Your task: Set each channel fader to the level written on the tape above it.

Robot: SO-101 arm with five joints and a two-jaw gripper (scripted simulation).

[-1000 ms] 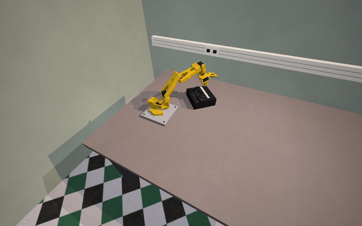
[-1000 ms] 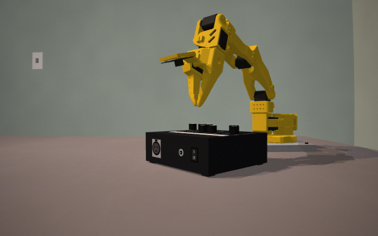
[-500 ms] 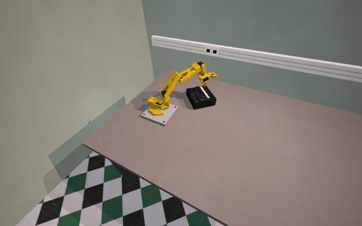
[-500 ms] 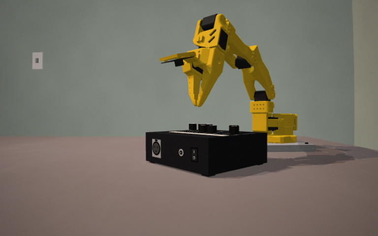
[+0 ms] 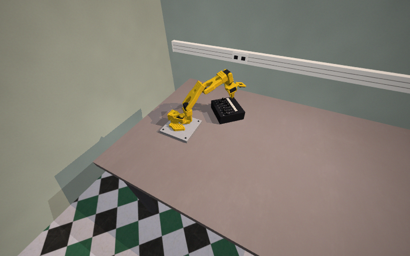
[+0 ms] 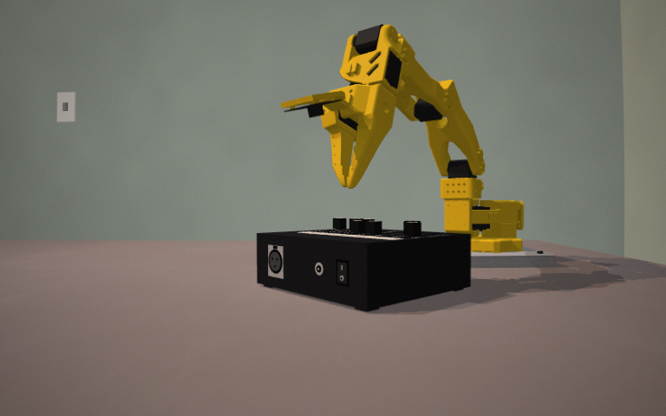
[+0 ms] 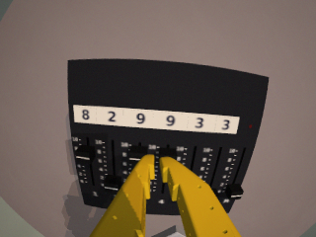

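My hand [image 6: 347, 185] is closed on nothing, its two yellow fingers drawn together at the tips and pointing down, hanging in the air well above the lighting desk [image 6: 373, 267] with clear space between my fingertips and the fader caps. Directly beneath my hand, in the wrist view, lies the row of fader tracks, and my fingertips cover only the lower parts of the two middle channels, whose caps sit high in their tracks. To the left of my hand, one fader cap [image 7: 82, 158] sits high in its slot and the next one [image 7: 113, 184] sits low; to the right of my hand, the outermost cap [image 7: 235, 192] sits low in its track. Just past my fingertips runs the pale strip of tape [image 7: 154, 118], reading 8, 2, 9, 9, 3, 3 from left to right. Beyond the tape is the plain black back part of the desk's top, and beyond that the brown bench [image 7: 165, 14] that carries it. From the side view, the caps [image 6: 411, 227] stand up as small black knobs along the top of the desk below my hand, and the desk's face towards the camera carries a round socket [image 6: 275, 261], a small jack [image 6: 319, 269] and a rocker switch [image 6: 342, 272]. My base stands on a grey plate [image 5: 180, 130] behind my hand, near the desk.
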